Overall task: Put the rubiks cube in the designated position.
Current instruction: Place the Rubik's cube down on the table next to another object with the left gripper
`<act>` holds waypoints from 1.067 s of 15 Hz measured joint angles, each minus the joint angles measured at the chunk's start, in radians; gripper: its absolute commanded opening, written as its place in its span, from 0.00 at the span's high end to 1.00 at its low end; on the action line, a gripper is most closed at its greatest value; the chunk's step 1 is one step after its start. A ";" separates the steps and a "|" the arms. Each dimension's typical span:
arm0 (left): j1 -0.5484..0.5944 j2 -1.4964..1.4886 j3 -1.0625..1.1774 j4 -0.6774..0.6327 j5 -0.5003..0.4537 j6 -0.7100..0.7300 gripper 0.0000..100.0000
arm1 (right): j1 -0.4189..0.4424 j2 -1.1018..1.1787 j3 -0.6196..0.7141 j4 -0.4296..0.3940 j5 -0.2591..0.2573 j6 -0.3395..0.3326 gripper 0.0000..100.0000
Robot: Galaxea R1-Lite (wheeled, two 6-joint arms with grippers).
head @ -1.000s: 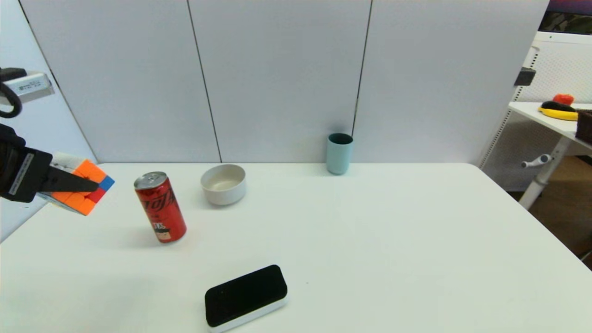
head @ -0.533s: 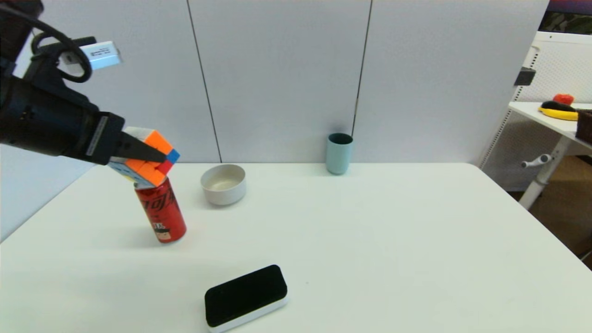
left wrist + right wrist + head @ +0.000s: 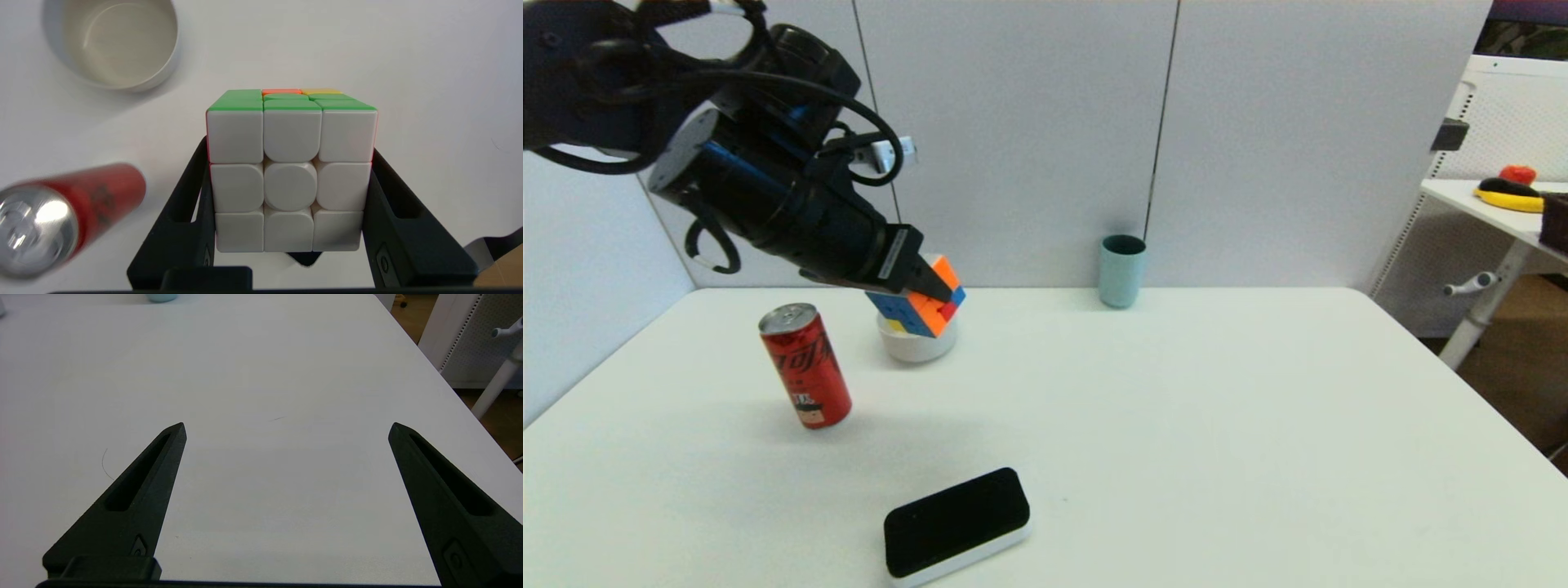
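**Inspector A:** Step in hand, by my judgement, is carrying the cube (image 3: 920, 306) to where it is to be set down. To do it well, I would keep the carry height until the load is over its target, then lower and let go only once the bottom face is supported. No mark shows the target, so I cannot say which spot is meant.

**Inspector B:** State of the left gripper (image 3: 289, 163)?

**Inspector A:** Clamped on the cube. In the left wrist view one finger (image 3: 192, 192) presses each of two opposite sides, the white face turned to the camera and green tiles on the face beyond. The grip looks square and sits well back between the fingers. Nothing else touches the gripper.

**Inspector B:** Location of the cube?

**Inspector A:** In the air, held off the table. The bowl lies below and slightly behind the fingertips in the head view. The can stands to the gripper's left and nearer the robot. An eraser (image 3: 956, 523) lies well apart, near the front edge, and a cup (image 3: 1121, 270) stands beyond and to the right.

**Inspector B:** Right gripper (image 3: 286, 428)?

**Inspector A:** Idle over bare table, fingers spread wide, holding nothing.
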 measured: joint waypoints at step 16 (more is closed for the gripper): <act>-0.034 0.443 -0.119 -0.407 0.129 0.011 1.00 | 0.000 0.000 0.000 0.000 0.000 0.000 0.00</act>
